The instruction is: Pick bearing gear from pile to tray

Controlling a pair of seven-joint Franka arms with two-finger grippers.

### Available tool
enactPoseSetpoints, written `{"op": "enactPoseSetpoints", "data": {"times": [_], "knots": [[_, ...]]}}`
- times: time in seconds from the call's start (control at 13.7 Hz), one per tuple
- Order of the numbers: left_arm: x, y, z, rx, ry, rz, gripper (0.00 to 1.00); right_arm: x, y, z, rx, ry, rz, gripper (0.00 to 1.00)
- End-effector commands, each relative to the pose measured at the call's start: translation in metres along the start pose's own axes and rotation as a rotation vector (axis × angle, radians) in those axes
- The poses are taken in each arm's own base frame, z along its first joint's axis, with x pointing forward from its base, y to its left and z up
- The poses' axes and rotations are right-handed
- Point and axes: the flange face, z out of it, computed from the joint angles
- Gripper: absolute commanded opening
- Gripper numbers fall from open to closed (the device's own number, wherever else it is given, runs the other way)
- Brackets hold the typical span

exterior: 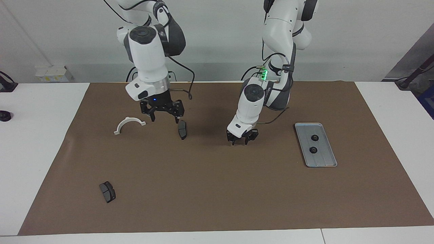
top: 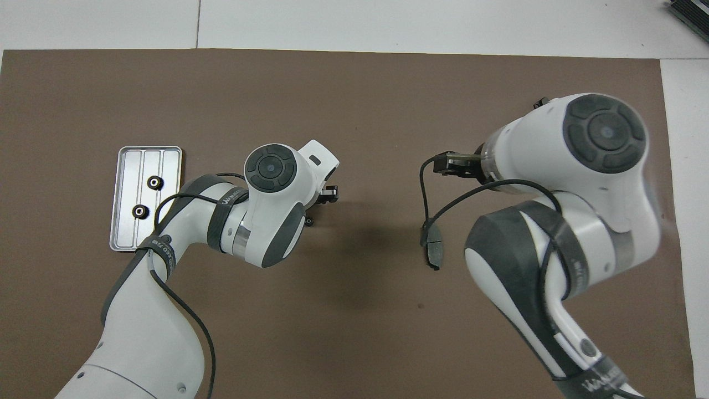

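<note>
The silver tray [exterior: 323,159] lies at the left arm's end of the mat with two black gears [exterior: 315,137] on it; it also shows in the overhead view [top: 124,233]. My left gripper [exterior: 241,140] is open and low over the mat's middle. A tiny black gear [top: 308,222] shows on the mat beside that wrist. I cannot tell whether it lies between the fingers. My right gripper [exterior: 164,117] is open and raised. It hangs over the gap between the white half-ring [exterior: 129,123] and a brake pad [exterior: 182,129].
A second brake pad [exterior: 107,191] lies farther from the robots, toward the right arm's end. The right arm covers the half-ring and most of that pad in the overhead view. Brown mat covers the table.
</note>
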Motion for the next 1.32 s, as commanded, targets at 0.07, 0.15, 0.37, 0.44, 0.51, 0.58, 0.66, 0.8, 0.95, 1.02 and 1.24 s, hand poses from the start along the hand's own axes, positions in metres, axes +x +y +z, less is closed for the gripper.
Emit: {"op": "enactPoseSetpoints", "data": {"times": [0.07,0.15,0.37,0.44,0.51,0.58,0.66,0.8,0.95,1.02,1.24], "knots": [[-0.017,-0.004,-0.003,0.033,-0.028,0.009,0.52,0.012,0.049,-0.042,0.016,-0.008,-0.014,1.00],[-0.021,-0.005,-0.001,0.035,-0.033,0.010,0.50,0.016,0.061,-0.046,0.015,-0.002,-0.029,1.00],[-0.028,-0.001,0.001,0.036,-0.034,0.020,0.47,0.022,0.087,-0.063,0.010,-0.038,-0.011,1.00],[-0.030,-0.001,0.004,0.038,-0.040,0.021,0.46,0.027,0.091,-0.067,0.005,-0.053,-0.003,1.00],[-0.032,0.000,0.004,0.040,-0.043,0.025,0.45,0.028,0.095,-0.072,0.007,-0.064,0.002,1.00],[-0.034,-0.001,0.004,0.040,-0.044,0.025,0.43,0.029,0.093,-0.068,0.014,-0.083,0.001,1.00],[-0.035,-0.001,0.006,0.042,-0.049,0.026,0.40,0.027,0.093,-0.071,0.017,-0.086,-0.001,1.00],[-0.037,-0.001,0.007,0.043,-0.050,0.025,0.37,0.021,0.105,-0.062,0.011,-0.139,-0.020,1.00],[-0.039,0.000,0.008,0.042,-0.049,0.028,0.35,0.019,0.118,-0.055,0.009,-0.155,-0.017,1.00],[-0.039,0.002,0.007,0.040,-0.045,0.031,0.34,0.018,0.118,-0.055,0.008,-0.159,-0.017,1.00],[-0.035,0.003,0.006,0.023,-0.011,0.030,0.32,0.014,0.109,-0.052,0.007,-0.167,-0.031,1.00]]}}
